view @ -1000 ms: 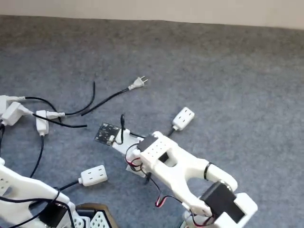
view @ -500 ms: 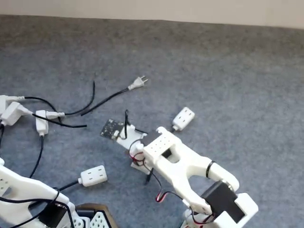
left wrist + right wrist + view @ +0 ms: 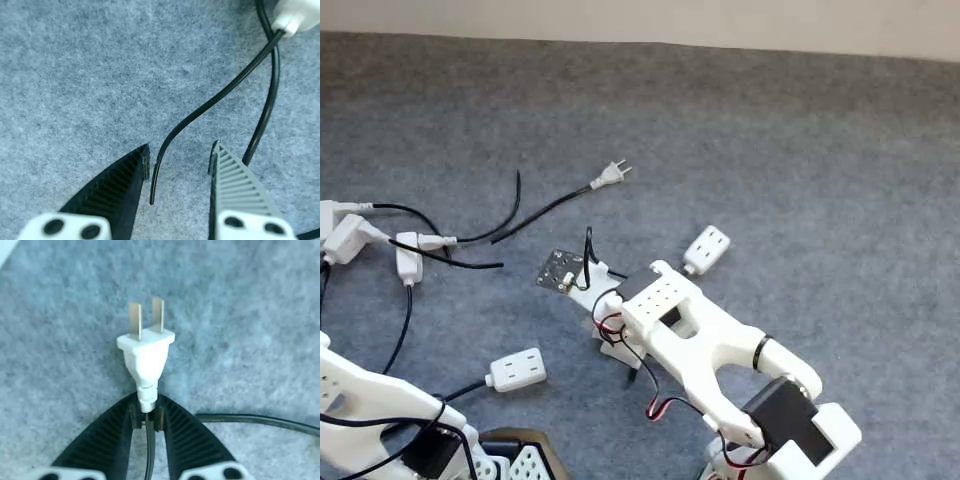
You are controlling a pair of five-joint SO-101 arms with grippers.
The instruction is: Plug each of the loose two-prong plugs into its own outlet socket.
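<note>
My right gripper (image 3: 146,410) is shut on the neck of a white two-prong plug (image 3: 146,352), just above the grey carpet, prongs pointing away from the wrist. In the high view the right arm (image 3: 670,315) reaches toward the middle, between one white outlet socket (image 3: 706,248) and another (image 3: 516,370). A second loose plug (image 3: 611,175) lies farther off on its black cord. My left gripper (image 3: 180,150) is open low over the carpet. The cut end of a black cord (image 3: 151,197) lies between its fingers, untouched.
At the left edge, white plugs and sockets (image 3: 345,238) with black cords (image 3: 470,240) lie tangled. A white connector (image 3: 296,12) sits at the end of one cord in the left wrist view. The left arm (image 3: 380,410) sits at the near left corner. Carpet beyond is bare.
The right arm has shifted a little away from the near edge and to the right, toward the socket on the right. The left arm and the loose plug have stayed put.
</note>
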